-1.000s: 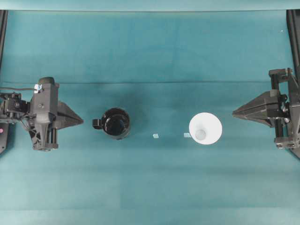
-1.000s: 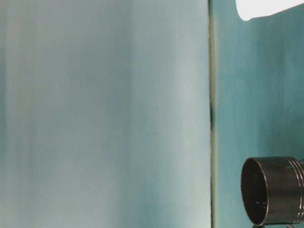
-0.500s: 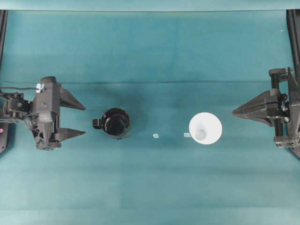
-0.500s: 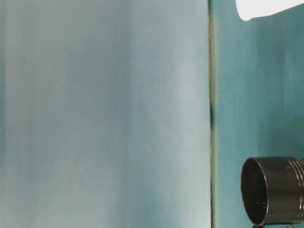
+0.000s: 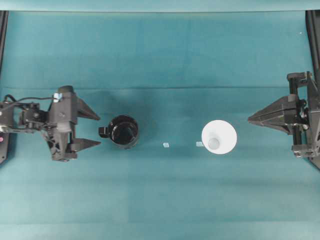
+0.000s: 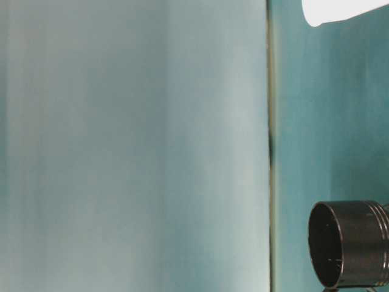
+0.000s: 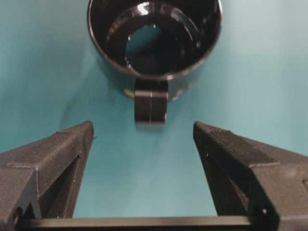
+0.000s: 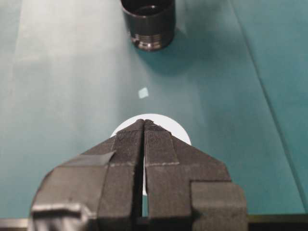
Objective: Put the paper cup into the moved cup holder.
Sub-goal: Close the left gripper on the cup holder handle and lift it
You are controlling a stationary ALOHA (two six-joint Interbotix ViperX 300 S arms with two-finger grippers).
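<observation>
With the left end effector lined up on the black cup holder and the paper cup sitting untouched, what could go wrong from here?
1. The open left end effector faces the cup holder handle-first; closing on the stubby handle alone might twist or tip the holder.
2. The paper cup looks light and thin-walled; the shut right end effector could knock it over or crush it when it reaches in.
3. The cup's rim looks wider than the holder's mouth, so it may seat crooked.

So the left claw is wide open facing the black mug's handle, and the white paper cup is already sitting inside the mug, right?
Not quite. The paper cup stands apart on the cloth, not inside the cup holder, as the overhead view shows. The left gripper is indeed open, facing the handle.
</observation>
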